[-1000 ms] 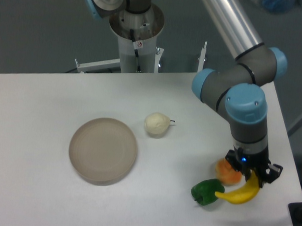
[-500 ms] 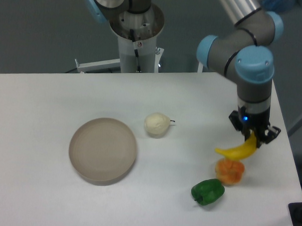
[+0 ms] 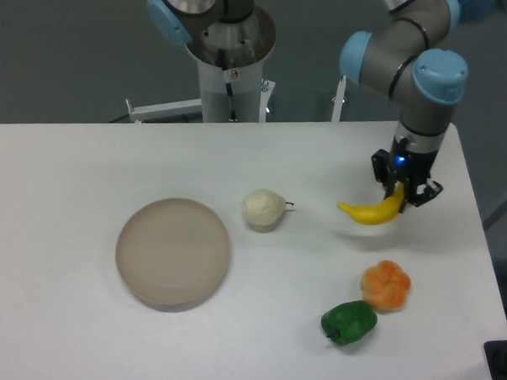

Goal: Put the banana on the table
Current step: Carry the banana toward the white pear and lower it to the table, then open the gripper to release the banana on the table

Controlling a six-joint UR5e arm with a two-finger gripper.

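From the fixed camera we see the pincer (image 3: 399, 190) pinching the banana (image 3: 371, 211) by its right end, the fruit jutting out to the left and held above the white desk (image 3: 86, 174), a faint shadow beneath it. Below the pincer lie the orange lobed fruit (image 3: 386, 285) and a green pepper (image 3: 348, 322). Well to its left sit the cream pear (image 3: 262, 209) and round plate (image 3: 173, 252).

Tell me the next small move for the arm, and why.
Probably carry the banana left, toward the plate. The tool holds the banana by one end above the table, a faint shadow beneath it, with bare surface below, apart from the green pepper and orange fruit.
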